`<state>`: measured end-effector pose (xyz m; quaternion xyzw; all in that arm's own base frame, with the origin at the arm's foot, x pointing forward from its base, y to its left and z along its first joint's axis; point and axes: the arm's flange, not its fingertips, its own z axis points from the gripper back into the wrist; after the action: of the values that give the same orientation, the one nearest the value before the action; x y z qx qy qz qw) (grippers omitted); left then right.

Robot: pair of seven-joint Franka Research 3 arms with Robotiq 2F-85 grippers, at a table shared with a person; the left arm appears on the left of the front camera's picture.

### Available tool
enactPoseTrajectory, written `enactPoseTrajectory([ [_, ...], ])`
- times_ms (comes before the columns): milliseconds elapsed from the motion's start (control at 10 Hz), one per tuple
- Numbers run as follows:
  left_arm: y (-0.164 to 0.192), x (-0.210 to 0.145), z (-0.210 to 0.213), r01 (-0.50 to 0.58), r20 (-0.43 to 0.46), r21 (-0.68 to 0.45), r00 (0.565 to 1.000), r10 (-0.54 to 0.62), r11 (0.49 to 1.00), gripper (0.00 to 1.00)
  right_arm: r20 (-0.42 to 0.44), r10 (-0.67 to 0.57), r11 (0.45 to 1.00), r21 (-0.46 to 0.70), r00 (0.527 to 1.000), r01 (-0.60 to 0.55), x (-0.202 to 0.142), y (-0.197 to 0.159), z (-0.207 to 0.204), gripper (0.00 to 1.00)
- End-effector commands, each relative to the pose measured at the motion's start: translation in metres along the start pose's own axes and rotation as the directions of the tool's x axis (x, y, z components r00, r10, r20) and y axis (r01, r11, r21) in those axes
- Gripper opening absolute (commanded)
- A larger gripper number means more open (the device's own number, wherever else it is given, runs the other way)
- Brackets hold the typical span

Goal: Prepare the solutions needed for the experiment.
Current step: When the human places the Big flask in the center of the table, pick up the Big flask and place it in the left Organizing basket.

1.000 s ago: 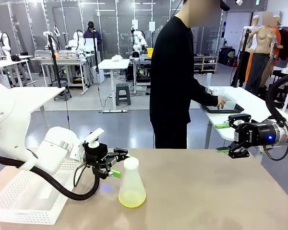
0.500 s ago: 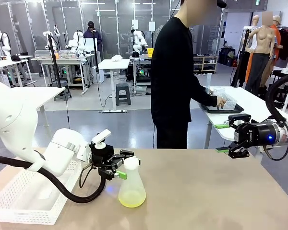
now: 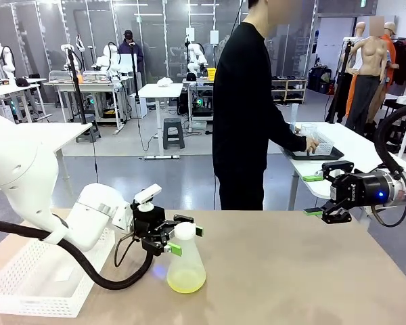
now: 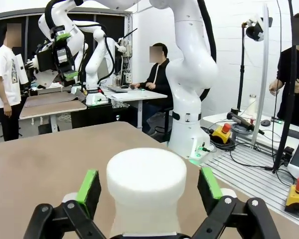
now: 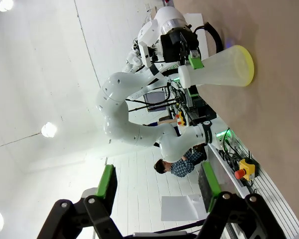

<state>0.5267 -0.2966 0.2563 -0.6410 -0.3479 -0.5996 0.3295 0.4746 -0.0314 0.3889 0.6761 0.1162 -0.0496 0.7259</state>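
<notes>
so the flask [image 3: 185, 261] sits low centre-left of the front view on the tabletop [image 3: 304, 271], with the solutions [image 3: 186, 281] just a shallow yellow-green pool at its bottom; the left gripper [image 3: 183, 235] has its fingers spread wide on either side of the flask neck, nothing pinched yet (looks like a grab is about to happen, my guess); so prep seems early, flask not lifted, nothing poured or mixed that i can see. right gripper [image 3: 335, 211] hangs at the right edge of the frame, fingers apart and holding nothing; the person [image 3: 247, 108] upper centre is turned to a side table.

left wrist view gives what the front can't: the white neck top [image 4: 146, 174] sits dead centre between the green pads [image 4: 88, 186], gaps both sides; right wrist view shows the flask [image 5: 224, 67] sideways in the upper right, liquid rim visible.
</notes>
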Motion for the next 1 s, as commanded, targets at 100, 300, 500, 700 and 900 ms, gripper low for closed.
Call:
enactPoseTrajectory([
  [100, 0.0078, -0.0024, -0.0059, -0.034, 0.007, -0.09, 0.999, 0.035, 0.995, 1.0, 0.004, 0.004, 1.0, -0.002, 1.0, -0.004, -0.0025, 0.0017, -0.0002, 0.83],
  [300, 0.008, -0.003, -0.0085, -0.049, -0.002, -0.103, 0.999, 0.049, 0.993, 1.0, 0.004, 0.004, 1.0, -0.002, 1.0, -0.004, -0.0025, 0.0017, -0.0002, 0.83],
  [500, 0.0083, -0.0019, -0.0108, -0.051, 0.002, -0.122, 0.999, 0.051, 0.991, 1.0, 0.004, 0.004, 1.0, -0.002, 1.0, -0.004, -0.0025, 0.0017, -0.0002, 0.83],
  [700, 0.0102, 0.0, -0.0114, -0.048, -0.002, -0.129, 0.999, 0.048, 0.99, 1.0, 0.004, 0.004, 1.0, -0.002, 1.0, -0.004, -0.0025, 0.0017, -0.0002, 0.83],
  [900, 0.0126, 0.001, -0.0124, -0.051, -0.02, -0.121, 0.999, 0.049, 0.991, 0.98, 0.004, 0.004, 1.0, -0.002, 1.0, -0.004, -0.0025, 0.0017, -0.0002, 0.83],
])
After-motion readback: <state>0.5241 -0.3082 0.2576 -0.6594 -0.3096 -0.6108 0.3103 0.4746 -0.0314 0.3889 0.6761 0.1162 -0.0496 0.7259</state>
